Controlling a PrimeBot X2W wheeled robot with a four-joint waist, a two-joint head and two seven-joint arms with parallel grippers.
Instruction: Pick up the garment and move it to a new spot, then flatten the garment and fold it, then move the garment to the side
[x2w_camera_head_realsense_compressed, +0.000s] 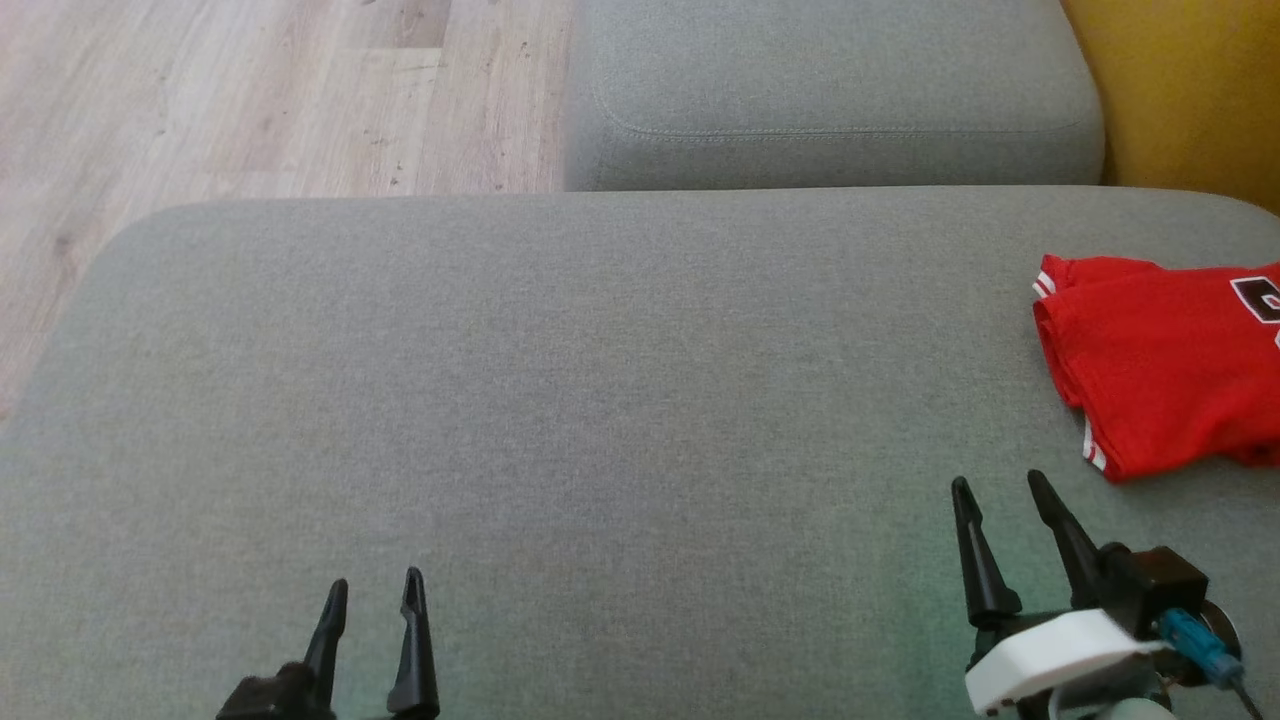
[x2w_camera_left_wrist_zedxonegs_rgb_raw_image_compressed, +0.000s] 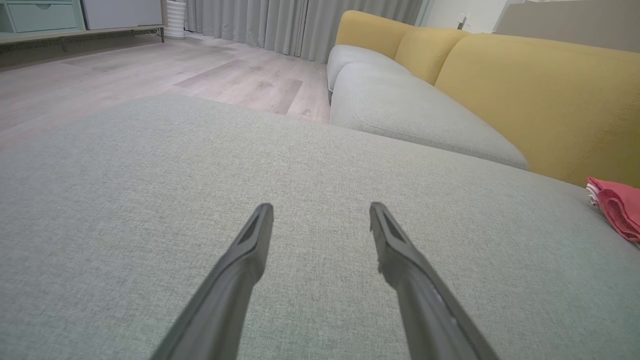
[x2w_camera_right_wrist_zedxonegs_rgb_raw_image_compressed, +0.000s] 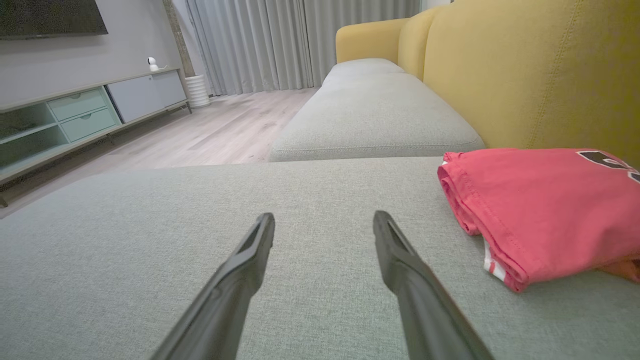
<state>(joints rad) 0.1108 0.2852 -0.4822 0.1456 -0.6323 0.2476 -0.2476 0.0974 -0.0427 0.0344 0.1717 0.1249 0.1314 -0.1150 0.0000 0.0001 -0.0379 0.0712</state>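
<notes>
The wide seat cushion (x2w_camera_head_realsense_compressed: 600, 400) carries everything here. On it, at its right edge, lies the garment (x2w_camera_head_realsense_compressed: 1160, 370), part of it running past the head view's right border. Over the cushion's near edge hang the two pincers. The left pincer (x2w_camera_head_realsense_compressed: 376, 578) is left of its middle. The right pincer (x2w_camera_head_realsense_compressed: 998, 478) is toward its right, near the garment's front corner but not touching it. A second seat cushion (x2w_camera_head_realsense_compressed: 830, 90) butts against the right half of the cushion's far edge. The backrest (x2w_camera_head_realsense_compressed: 1190, 90) stands along the cushion's right side, beyond the garment. The floor (x2w_camera_head_realsense_compressed: 250, 90) lies behind and left of the cushion, and across it stand a low cabinet (x2w_camera_right_wrist_zedxonegs_rgb_raw_image_compressed: 75, 120) and curtains (x2w_camera_right_wrist_zedxonegs_rgb_raw_image_compressed: 300, 40).
</notes>
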